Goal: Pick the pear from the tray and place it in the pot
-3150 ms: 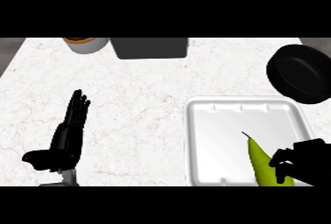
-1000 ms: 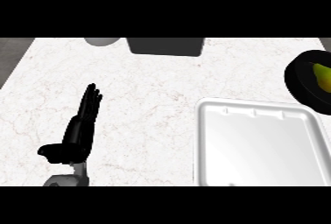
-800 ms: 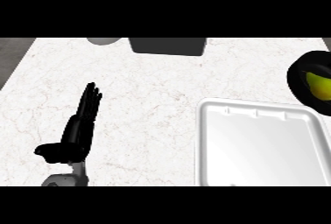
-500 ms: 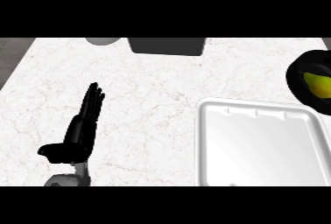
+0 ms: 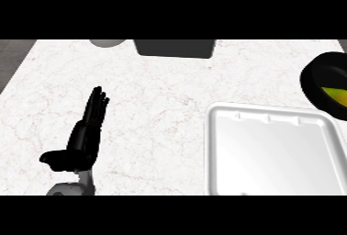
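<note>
head view | pear [image 5: 335,93] inside black pot [image 5: 324,85], cut by right edge, just above-right of white tray [image 5: 271,153] | left hand [image 5: 82,142] resting on desk [image 5: 163,96] well left of tray, fingers straight and together, holding nothing | right hand out of view | grey box [image 5: 174,47] far above-left of tray

A white marbled desk [image 5: 176,92] is filling the view, faint reddish veins running across it, with grey floor [image 5: 12,59] showing at its left.
</note>
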Robot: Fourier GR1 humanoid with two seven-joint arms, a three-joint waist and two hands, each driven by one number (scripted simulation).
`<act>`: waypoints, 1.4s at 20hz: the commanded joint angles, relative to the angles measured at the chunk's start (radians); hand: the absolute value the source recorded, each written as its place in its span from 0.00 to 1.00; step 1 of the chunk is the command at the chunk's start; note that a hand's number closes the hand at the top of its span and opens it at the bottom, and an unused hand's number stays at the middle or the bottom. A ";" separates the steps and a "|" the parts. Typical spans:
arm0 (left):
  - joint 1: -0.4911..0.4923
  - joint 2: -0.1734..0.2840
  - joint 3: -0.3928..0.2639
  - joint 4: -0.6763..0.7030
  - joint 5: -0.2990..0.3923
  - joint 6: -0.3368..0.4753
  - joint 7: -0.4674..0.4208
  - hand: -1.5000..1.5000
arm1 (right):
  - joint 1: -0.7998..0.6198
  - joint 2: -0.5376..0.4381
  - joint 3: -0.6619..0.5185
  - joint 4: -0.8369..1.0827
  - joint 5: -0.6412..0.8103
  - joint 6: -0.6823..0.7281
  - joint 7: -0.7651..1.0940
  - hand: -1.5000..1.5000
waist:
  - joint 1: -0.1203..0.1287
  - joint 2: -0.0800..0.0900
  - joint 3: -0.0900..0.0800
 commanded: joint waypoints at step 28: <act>0.010 0.023 0.007 -0.008 0.013 -0.028 -0.039 0.50 | 0.127 -0.205 -0.234 0.004 -0.236 0.129 0.059 0.00 | 0.018 0.027 0.013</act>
